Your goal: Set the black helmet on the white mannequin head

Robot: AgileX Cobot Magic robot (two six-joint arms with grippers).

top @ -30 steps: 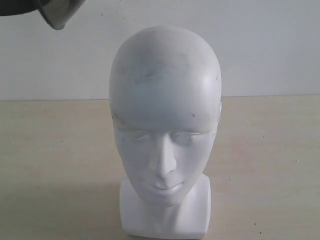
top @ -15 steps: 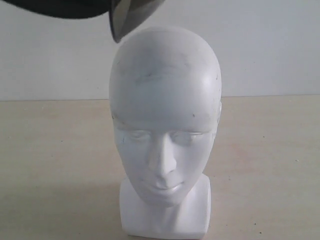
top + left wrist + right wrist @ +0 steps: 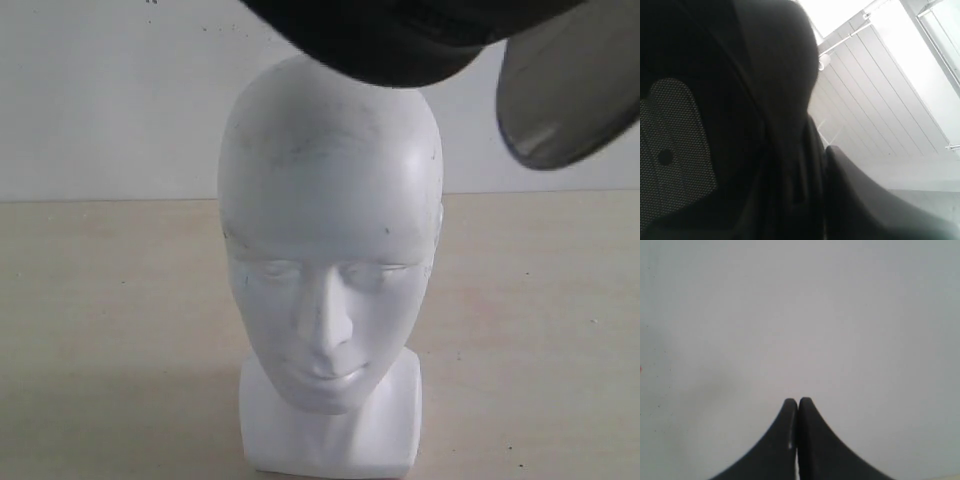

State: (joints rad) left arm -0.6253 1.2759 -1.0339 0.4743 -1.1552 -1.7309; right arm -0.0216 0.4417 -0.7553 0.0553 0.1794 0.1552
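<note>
Exterior view: black helmet [image 3: 390, 40] is at top centre of frame, cut off by the top edge. Matte shell, with the rounded underside overlapping the crown of the white mannequin head [image 3: 330, 230]. Can't tell if it touches the crown or just hangs over it. Not seated: forehead and face are fully bare. Visor [image 3: 570, 90] sticks out at upper right. It's smoky, translucent and curved with a smooth rim, clear of the head.

Head is glossy white and bald, a smooth egg-shaped dome with faint dark scuffs across the forehead. Moulded closed eyes, nose, lips. It stands upright at centre frame on a blocky white neck base [image 3: 330, 430], on a pale beige bench [image 3: 110, 330] with fine dark specks. Plain off-white wall [image 3: 100, 100] behind.

Left wrist view: mostly dark helmet mass close to the lens. One patch of grey perforated mesh lining [image 3: 675, 150] with a single dark round spot. White slatted ceiling panels [image 3: 880, 100] beyond. Left gripper can't be separated from the dark shell, so can't tell how its fingers stand.

Right wrist view: right gripper [image 3: 798, 401] has black, smooth fingers [image 3: 785, 440] with a flared curved profile. Tips are pressed together with nothing between them, against a blank pale grey surface.
</note>
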